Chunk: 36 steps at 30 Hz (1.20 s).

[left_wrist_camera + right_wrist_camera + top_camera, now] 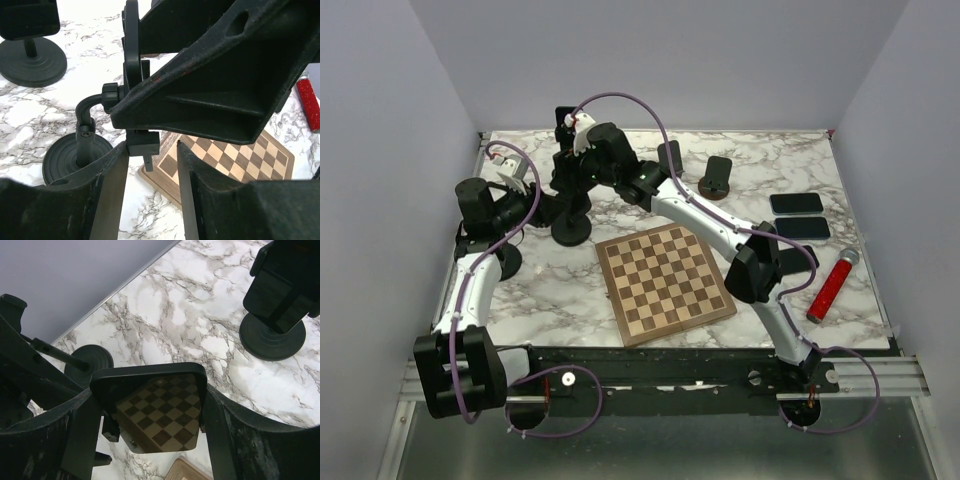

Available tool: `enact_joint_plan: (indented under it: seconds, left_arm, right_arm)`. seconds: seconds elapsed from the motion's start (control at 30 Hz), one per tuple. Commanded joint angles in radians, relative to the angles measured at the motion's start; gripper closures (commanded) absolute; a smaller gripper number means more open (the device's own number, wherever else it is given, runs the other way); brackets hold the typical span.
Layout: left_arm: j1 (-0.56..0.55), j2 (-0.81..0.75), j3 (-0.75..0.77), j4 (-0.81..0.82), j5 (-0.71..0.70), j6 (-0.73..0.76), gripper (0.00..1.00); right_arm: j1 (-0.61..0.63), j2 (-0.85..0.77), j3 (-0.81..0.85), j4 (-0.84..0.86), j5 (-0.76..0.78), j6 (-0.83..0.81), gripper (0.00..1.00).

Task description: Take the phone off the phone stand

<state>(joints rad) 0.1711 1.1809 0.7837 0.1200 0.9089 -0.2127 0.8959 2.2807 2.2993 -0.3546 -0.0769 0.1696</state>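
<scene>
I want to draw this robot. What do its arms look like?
The left arm and right arm have white tubes, chunky black joints and a looping purple cable. Their fingers are flat, black and scuffed.

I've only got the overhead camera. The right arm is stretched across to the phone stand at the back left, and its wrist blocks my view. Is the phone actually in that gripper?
Observer: Yes. The right wrist camera shows the right gripper closed on the phone, with a finger against each side edge.
Operator: And is the left gripper clamping the stand?
Observer: No. In the left wrist camera the left gripper is open. The stand's lower bracket sits at its fingertips, with a gap showing beside it.
</scene>
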Motion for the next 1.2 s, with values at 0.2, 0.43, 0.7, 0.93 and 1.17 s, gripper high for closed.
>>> enact_joint_plan:
  seconds: [0.2,0.43,0.7,0.93,1.17]
  left_arm:
    - [-0.013,0.01,0.007,0.06,-0.021,-0.057,0.59]
    - [-0.013,0.067,0.029,0.086,0.026,-0.089,0.55]
    - [-0.01,0.07,0.037,0.084,0.012,-0.072,0.65]
    - [-0.011,0.037,0.013,0.087,-0.028,-0.046,1.0]
    - [-0.011,0.016,-0.007,0.042,0.004,0.005,1.0]
  right_arm:
    - [0.006,0.008,0.016,-0.012,-0.067,0.068,0.99]
    - [0.006,0.007,0.017,-0.012,-0.073,0.07,0.99]
    - [0.007,0.019,0.042,-0.018,-0.068,0.082,0.99]
    - [0.017,0.034,0.04,-0.033,0.136,0.053,0.99]
    - [-0.009,0.059,0.015,-0.024,0.318,-0.096,0.99]
